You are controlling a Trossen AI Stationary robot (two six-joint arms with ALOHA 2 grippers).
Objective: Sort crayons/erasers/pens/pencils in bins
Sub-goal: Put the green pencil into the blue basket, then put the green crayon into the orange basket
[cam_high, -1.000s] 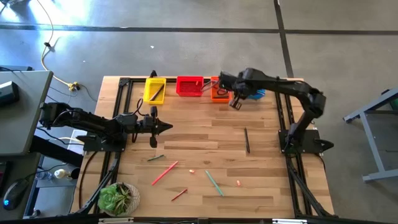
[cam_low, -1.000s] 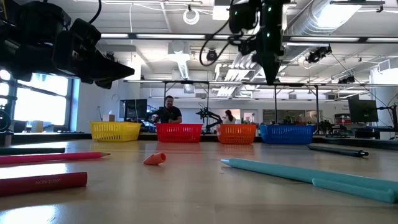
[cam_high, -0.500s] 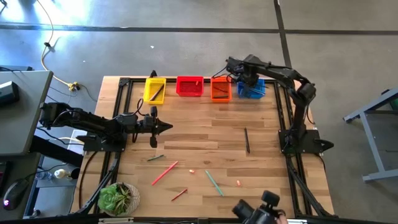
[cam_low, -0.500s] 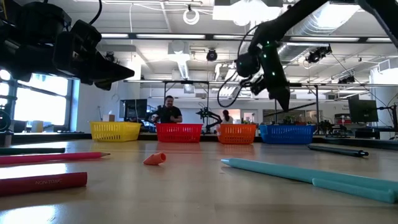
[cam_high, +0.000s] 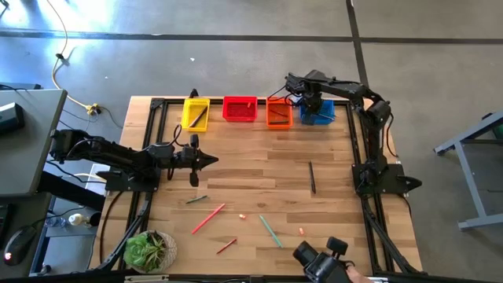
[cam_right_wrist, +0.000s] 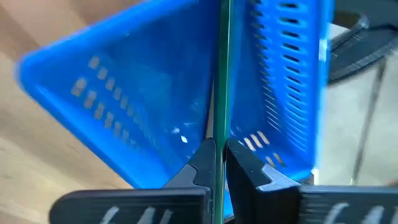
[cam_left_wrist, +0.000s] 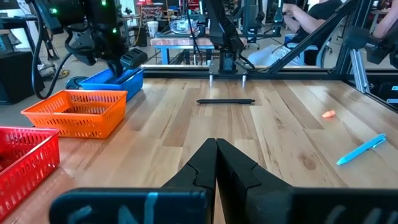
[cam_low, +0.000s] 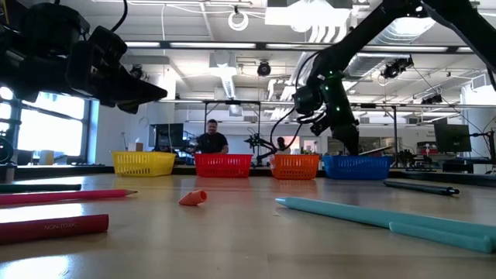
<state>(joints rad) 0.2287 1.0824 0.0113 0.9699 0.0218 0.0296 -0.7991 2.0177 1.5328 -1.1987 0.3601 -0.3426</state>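
The right gripper (cam_right_wrist: 216,163) hung over the blue bin (cam_right_wrist: 155,93), its fingers (cam_right_wrist: 200,163) pinching a thin green stick (cam_right_wrist: 220,74) that lay crosswise between them, roughly level over the bin. The left gripper (cam_high: 211,161) waited over the table's (cam_high: 259,157) left side, fingers pressed together. An eraser (cam_low: 193,198) lay on the table, well apart from both.

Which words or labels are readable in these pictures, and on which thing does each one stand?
"NON-TOX...": pale print on the red crayon lying nearest the low camera; the rest is too blurred to read.
The bins, the other sticks and the room's screens show no readable text.
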